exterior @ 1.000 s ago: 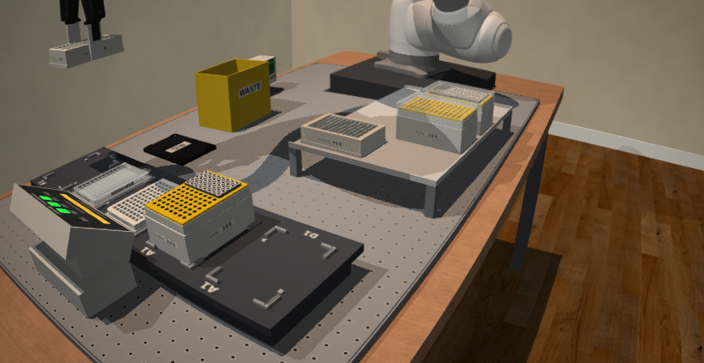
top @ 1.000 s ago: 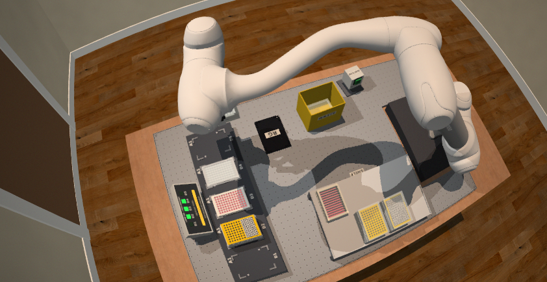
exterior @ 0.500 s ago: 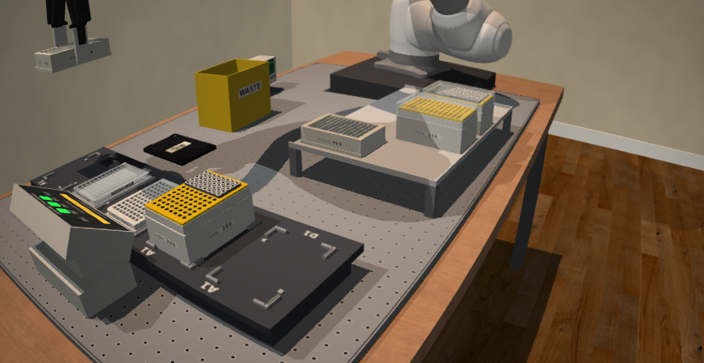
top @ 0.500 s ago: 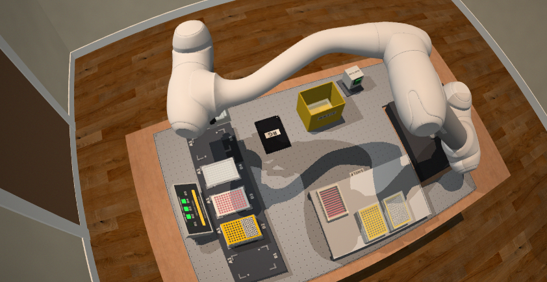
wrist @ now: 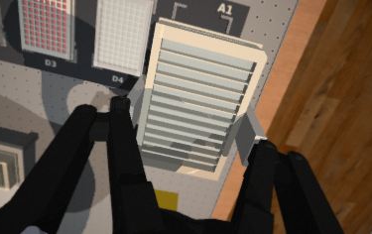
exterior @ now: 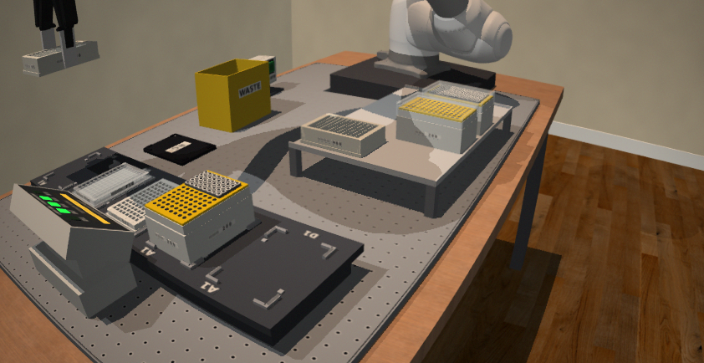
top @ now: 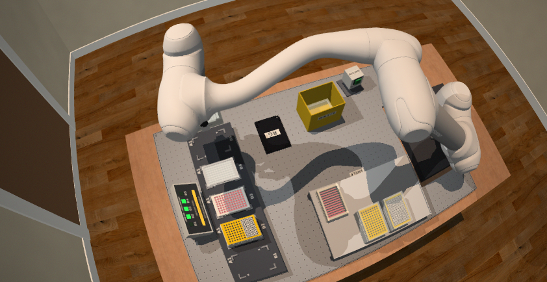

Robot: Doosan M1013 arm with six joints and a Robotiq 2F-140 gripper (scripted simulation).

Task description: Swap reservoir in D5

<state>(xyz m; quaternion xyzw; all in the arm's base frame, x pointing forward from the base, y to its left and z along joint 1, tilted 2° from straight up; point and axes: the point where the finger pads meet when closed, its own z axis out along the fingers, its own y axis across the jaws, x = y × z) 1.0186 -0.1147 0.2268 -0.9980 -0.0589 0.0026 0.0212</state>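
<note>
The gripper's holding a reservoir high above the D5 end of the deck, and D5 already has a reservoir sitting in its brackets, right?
Not quite. The gripper does hold a reservoir high above that end, but D5 is empty; the top view shows bare brackets.

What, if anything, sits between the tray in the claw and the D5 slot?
Nothing visible does. The claw holds the reservoir high above the deck, and the D5 brackets look vacant. The open D4 plate stands beside them, not inside.
</note>
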